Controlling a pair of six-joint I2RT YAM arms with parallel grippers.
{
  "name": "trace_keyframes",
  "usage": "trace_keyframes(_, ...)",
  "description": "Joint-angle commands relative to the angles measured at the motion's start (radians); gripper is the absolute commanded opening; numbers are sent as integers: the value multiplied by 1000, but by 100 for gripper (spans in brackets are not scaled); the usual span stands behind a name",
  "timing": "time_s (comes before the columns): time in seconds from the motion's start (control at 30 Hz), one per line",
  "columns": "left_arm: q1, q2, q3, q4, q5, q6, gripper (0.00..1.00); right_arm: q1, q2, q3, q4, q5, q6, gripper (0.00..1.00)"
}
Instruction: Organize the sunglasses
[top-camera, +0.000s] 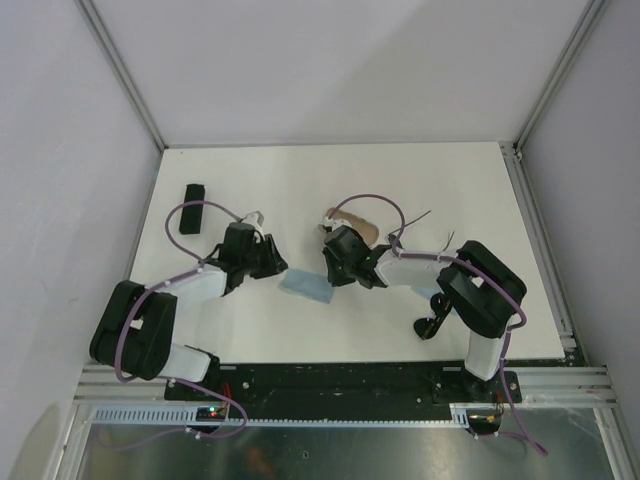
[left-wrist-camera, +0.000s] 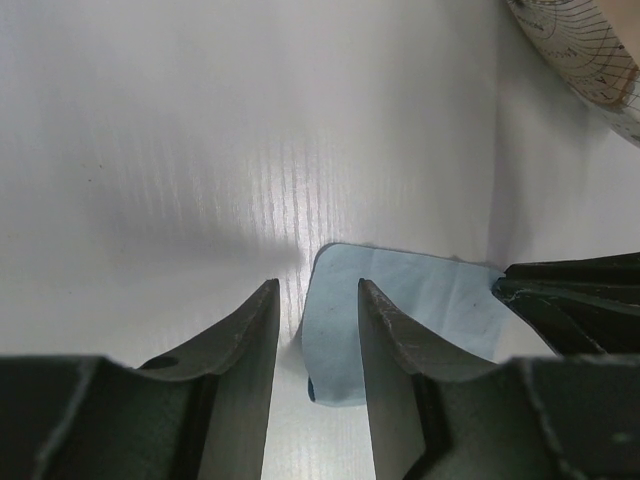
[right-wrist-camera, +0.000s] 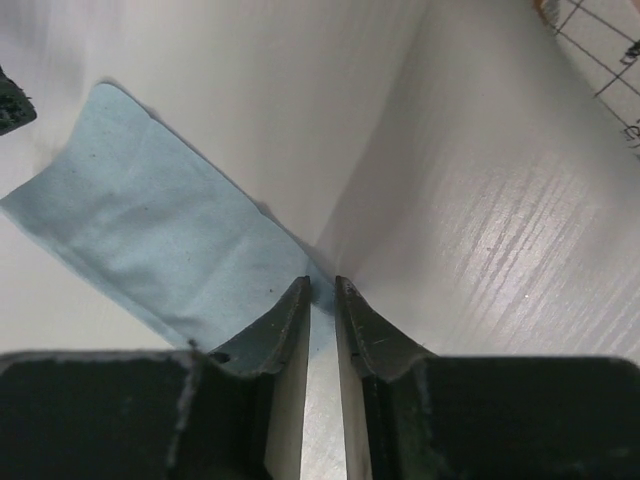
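Thin dark wires (top-camera: 418, 218), perhaps of the wire-frame sunglasses, stick out beside my right forearm; the lenses are hidden. A chunky black shape (top-camera: 431, 324), likely the black-framed pair, lies under my right elbow. My left gripper (top-camera: 270, 262) (left-wrist-camera: 318, 290) is open, with the left edge of a blue cloth (top-camera: 305, 287) (left-wrist-camera: 420, 300) between its fingers. My right gripper (top-camera: 333, 272) (right-wrist-camera: 320, 285) is open by a narrow gap, its tips at the cloth's (right-wrist-camera: 130, 230) right corner. Neither gripper holds sunglasses.
A beige patterned case (top-camera: 362, 226) (left-wrist-camera: 590, 50) (right-wrist-camera: 600, 40) lies just behind my right gripper, partly hidden by it. A black oblong case (top-camera: 193, 208) lies at the far left. The two grippers face each other across the cloth, close together.
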Motion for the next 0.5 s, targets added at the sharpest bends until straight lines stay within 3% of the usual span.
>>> trace_keyframes(0.0, 3, 18, 40, 23, -7, 27, 42, 16, 33, 0, -45, 9, -2, 19)
trace_keyframes(0.17, -8, 40, 53, 25, -3, 33, 42, 17, 12, 1, -61, 18, -1, 15)
trace_keyframes(0.33, -21, 69, 68, 25, -8, 44, 42, 11, -10, 1, -73, 27, -7, 27)
trace_keyframes(0.47, -39, 111, 86, 26, -17, 47, 42, 5, -18, 1, -85, 28, -4, 27)
